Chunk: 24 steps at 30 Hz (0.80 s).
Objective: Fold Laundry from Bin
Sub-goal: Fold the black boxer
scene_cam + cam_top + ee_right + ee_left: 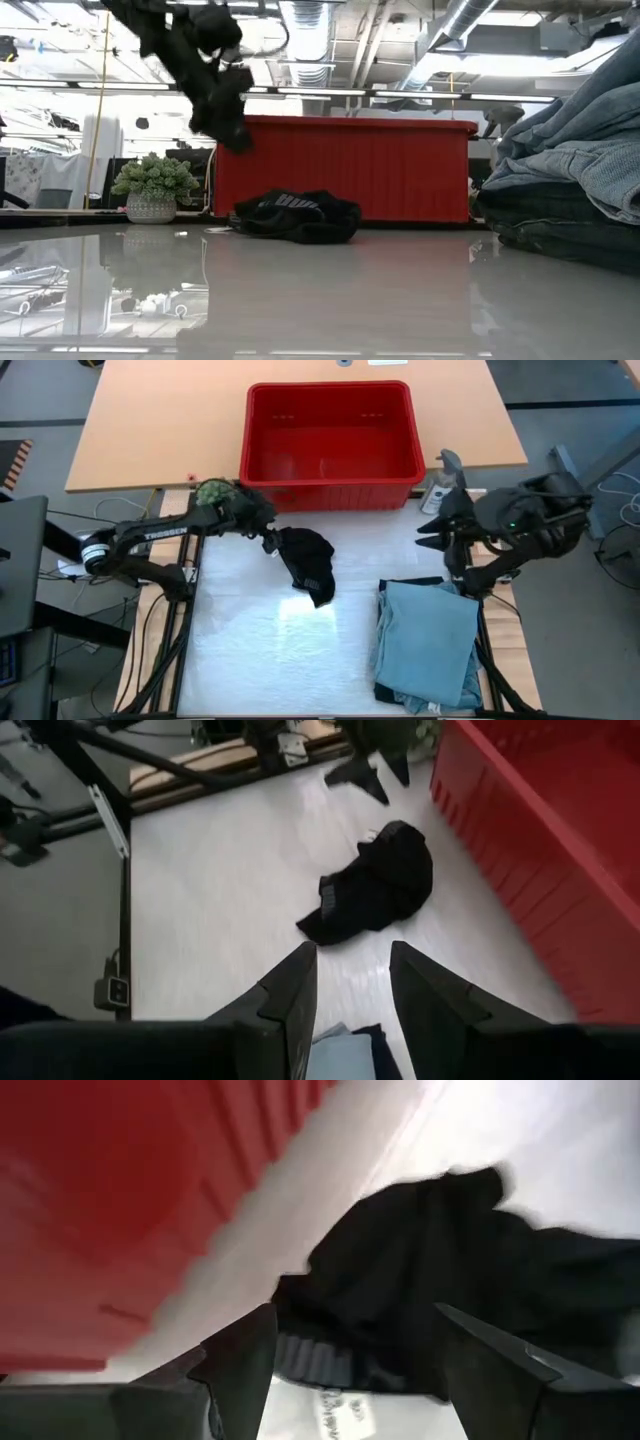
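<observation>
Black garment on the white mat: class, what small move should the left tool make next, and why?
Probably lower the left tool onto the black garment's near edge and close. Its fingers stand open just above the crumpled cloth, holding nothing; the red bin looks empty, and folded blue pieces already lie stacked near the right tool.

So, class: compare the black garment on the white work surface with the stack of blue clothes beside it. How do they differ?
The black garment lies crumpled in a loose heap, while the blue stack is folded flat with squared edges. The black garment is a single small piece; the blue stack is several layers and covers more area. The black garment sits just in front of the red bin; the blue stack sits farther from it. Both rest on the white surface.
</observation>
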### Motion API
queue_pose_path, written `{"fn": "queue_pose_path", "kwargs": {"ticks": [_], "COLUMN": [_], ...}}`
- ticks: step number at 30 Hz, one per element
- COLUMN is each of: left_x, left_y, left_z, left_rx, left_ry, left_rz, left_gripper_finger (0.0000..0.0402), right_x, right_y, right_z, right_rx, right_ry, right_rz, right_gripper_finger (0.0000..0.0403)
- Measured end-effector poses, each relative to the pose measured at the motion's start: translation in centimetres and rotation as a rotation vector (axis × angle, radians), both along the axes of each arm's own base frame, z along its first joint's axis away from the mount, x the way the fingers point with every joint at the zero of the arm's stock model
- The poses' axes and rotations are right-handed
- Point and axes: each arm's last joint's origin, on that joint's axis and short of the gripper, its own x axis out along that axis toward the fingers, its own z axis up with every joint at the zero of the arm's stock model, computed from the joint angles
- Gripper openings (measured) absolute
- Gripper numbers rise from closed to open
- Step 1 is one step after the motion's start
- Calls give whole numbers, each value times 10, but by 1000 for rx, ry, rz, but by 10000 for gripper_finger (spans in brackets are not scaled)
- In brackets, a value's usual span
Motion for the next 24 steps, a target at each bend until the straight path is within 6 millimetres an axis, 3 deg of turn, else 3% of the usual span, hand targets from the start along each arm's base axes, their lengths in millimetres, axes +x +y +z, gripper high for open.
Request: {"fn": "queue_pose_path", "kwargs": {"ticks": [5, 16, 21, 24], "left_x": [2, 17, 25, 29], "left_y": [14, 37, 41, 39], "left_z": [-30, -87, -108, -116], "left_rx": [23, -12, -124, -223], "left_ry": [99, 264, 306, 354], "left_rz": [14, -17, -50, -5], "left_gripper_finger": [247, 247, 244, 212], "right_x": [-7, 1, -1, -1], "right_y": [6, 14, 17, 19], "right_z": [2, -1, -1, -1], "right_rx": [-1, -6, 5, 10], "right_ry": [-24, 0, -2, -2], "right_rz": [4, 45, 60, 70], "right_gripper_finger": [153, 153, 153, 153]}}
